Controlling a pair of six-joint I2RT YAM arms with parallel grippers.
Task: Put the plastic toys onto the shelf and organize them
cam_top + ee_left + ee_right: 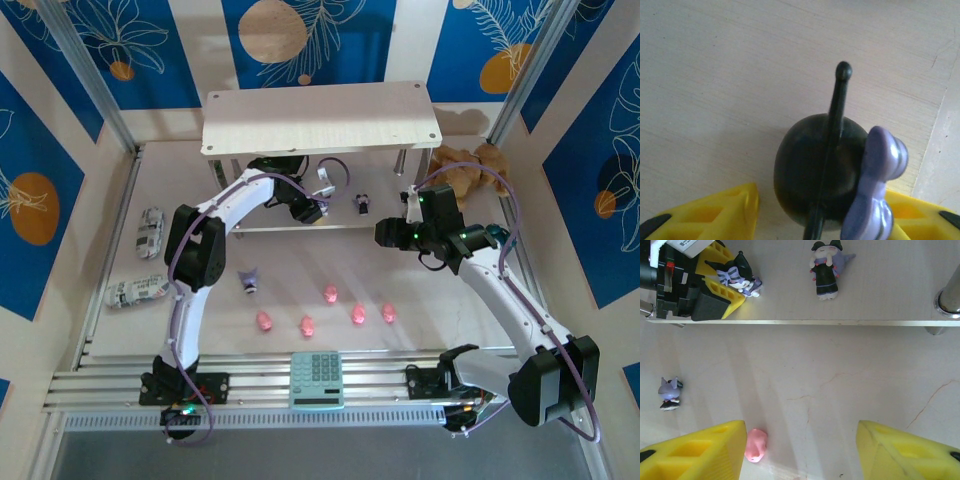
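Note:
My left gripper (310, 208) reaches under the shelf (320, 120) and stands open over its lower level (715, 75). A dark figurine with a purple bow (820, 165) stands between the yellow fingers (705, 215), with a gap on its left side. The right wrist view shows that figurine (737, 272) and a second dark figurine (825, 270) on the lower level (865, 295). A third dark figurine (250, 282) lies on the table. Several pink pigs (330, 293) are scattered in front. My right gripper (802, 450) hangs open above the table, one pig (756, 445) beside its left finger.
Two grey-and-white patterned packs (138, 292) sit at the left. A calculator (317, 380) lies at the near edge. A brown plush bear (465, 165) rests right of the shelf. A metal leg (950, 297) stands at the lower level's right end.

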